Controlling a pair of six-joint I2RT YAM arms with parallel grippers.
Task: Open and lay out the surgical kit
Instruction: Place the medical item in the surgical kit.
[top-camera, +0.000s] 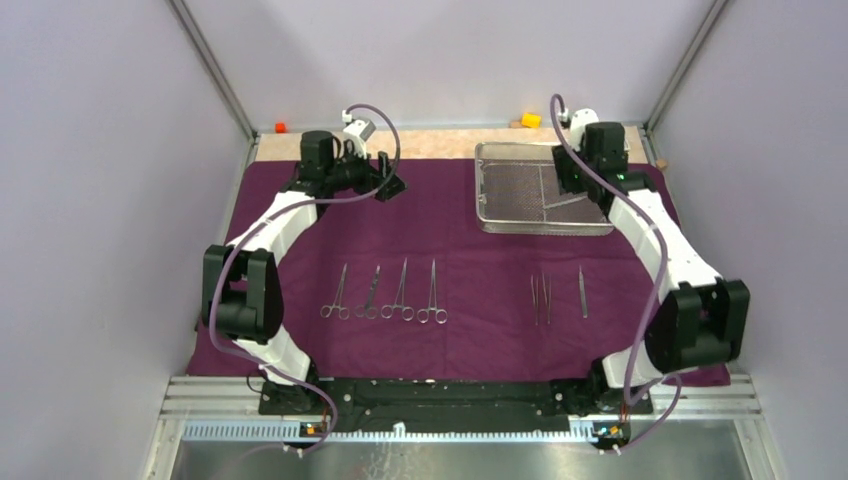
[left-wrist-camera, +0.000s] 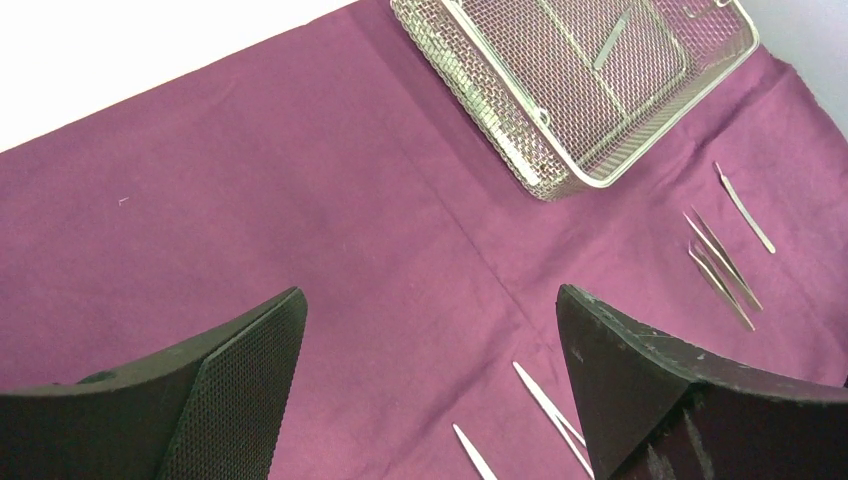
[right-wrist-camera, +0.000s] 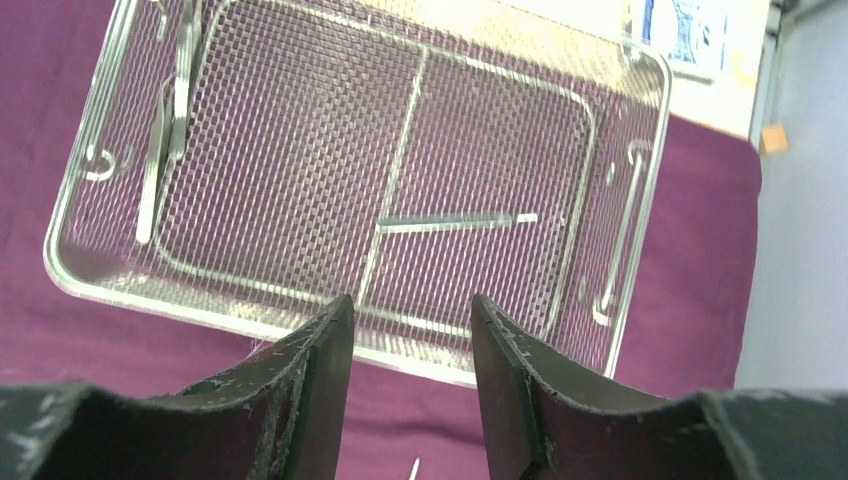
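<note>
1. Dark fingers of the right hand (right-wrist-camera: 411, 300) are standing partly apart with nothing between them, hovering over the near rim of the wire-mesh tray (right-wrist-camera: 290, 150).
2. Inside the tray, a slim steel piece (right-wrist-camera: 460, 222) is lying flat on the mesh with one end at the divider wire. More thin steel (right-wrist-camera: 165, 130) is resting along one short wall; it is probably tweezers, though the mesh is confusing the outline.
3. That tray is sitting on the far right part of the purple cloth wrap (top-camera: 460, 270), which is lying spread over most of the worktop (top-camera: 430, 140).
4. Nearer the arms, four ring-handled clamps (top-camera: 385, 295) are lying in a row left of centre. The laid-out tweezers (top-camera: 541, 298) are lying to their right, well apart from the clamps.
5. Over bare cloth at the far left, the left hand (left-wrist-camera: 428, 292) is hanging wide and empty, well apart from the tray.
6. The step in hand appears to be emptying the tray. Doing it well is calling for a straight descent with the fingers straddling the slim piece across its width near the middle. After that comes a lift clear of the rim, then a parallel placement beside the tweezers without overlap.
7. Beyond the cloth, the card packet (right-wrist-camera: 685, 30) and the yellow block (top-camera: 531, 120) are needing no handling.
</note>
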